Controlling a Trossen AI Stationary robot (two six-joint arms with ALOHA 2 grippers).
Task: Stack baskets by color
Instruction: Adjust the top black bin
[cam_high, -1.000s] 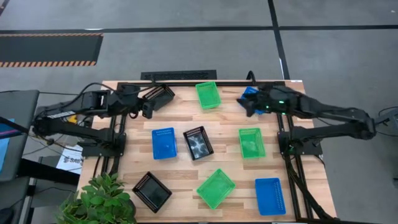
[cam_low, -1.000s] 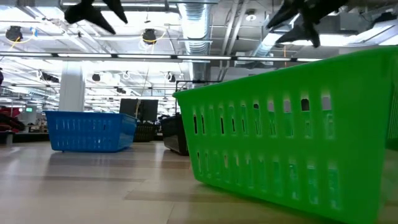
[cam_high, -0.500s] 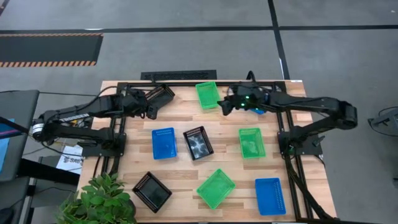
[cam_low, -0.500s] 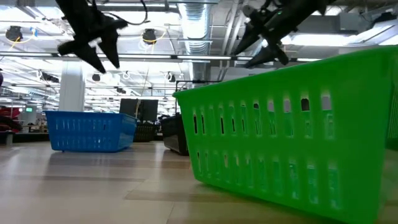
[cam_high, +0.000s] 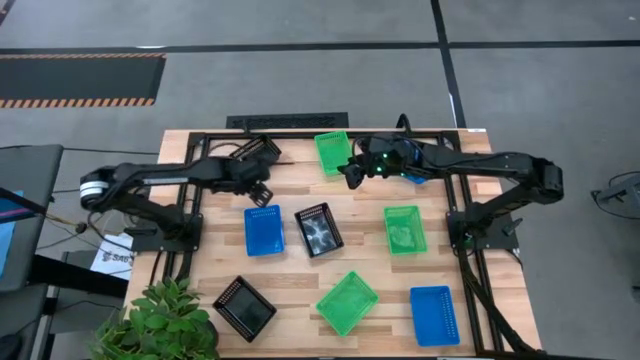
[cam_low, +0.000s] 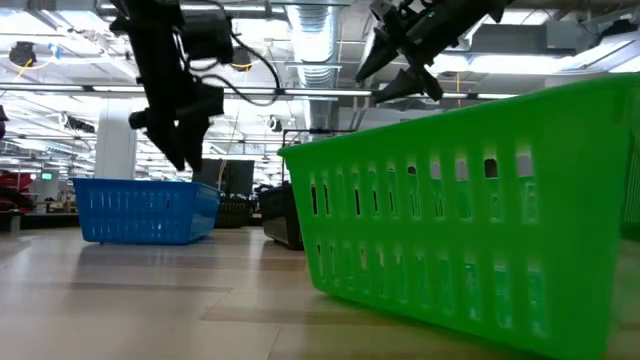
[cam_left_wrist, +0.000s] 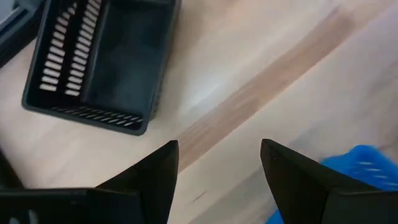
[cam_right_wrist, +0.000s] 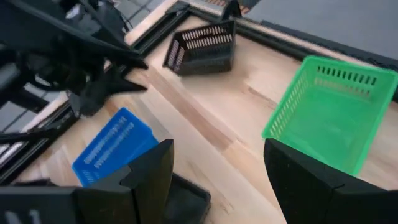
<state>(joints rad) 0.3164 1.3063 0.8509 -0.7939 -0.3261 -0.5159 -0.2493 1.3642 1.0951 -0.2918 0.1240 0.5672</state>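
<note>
- The left gripper (cam_high: 262, 192) hangs above bare wood near the table's (cam_high: 370, 255) far left, between the far-left black basket (cam_high: 255, 156) and the left blue basket (cam_high: 264, 230); its jaws stand apart and hold nothing.
- The left wrist view shows its two fingers (cam_left_wrist: 155, 177) spread over the tabletop, the black basket (cam_left_wrist: 102, 62) ahead and a blue corner (cam_left_wrist: 360, 165) just beside one finger.
- The right gripper (cam_high: 347, 174) is at the far edge near the middle, beside the far green basket (cam_high: 334, 153); its jaws are wide and empty.
- The right wrist view shows its fingers (cam_right_wrist: 155, 171) parted, with the green basket (cam_right_wrist: 333, 112), the black basket (cam_right_wrist: 202, 46), the blue basket (cam_right_wrist: 115, 146) and the left arm (cam_right_wrist: 68, 56) ahead.
- A second blue basket (cam_high: 412, 176) lies mostly hidden under the right arm at the far right.
- A black basket (cam_high: 319, 229) sits mid-table, just right of the left blue one.
- A green basket (cam_high: 405, 229) sits right of centre.
- Along the near edge lie a black basket (cam_high: 244, 306), a tilted green basket (cam_high: 347, 302) and a blue basket (cam_high: 433, 315).
- No basket is stacked on another.
- In the low view the near green basket (cam_low: 480, 210) fills the right, a blue one (cam_low: 145, 210) stands at left, and both grippers hang above.
- A plant (cam_high: 165, 322) stands at the near left corner.
</note>
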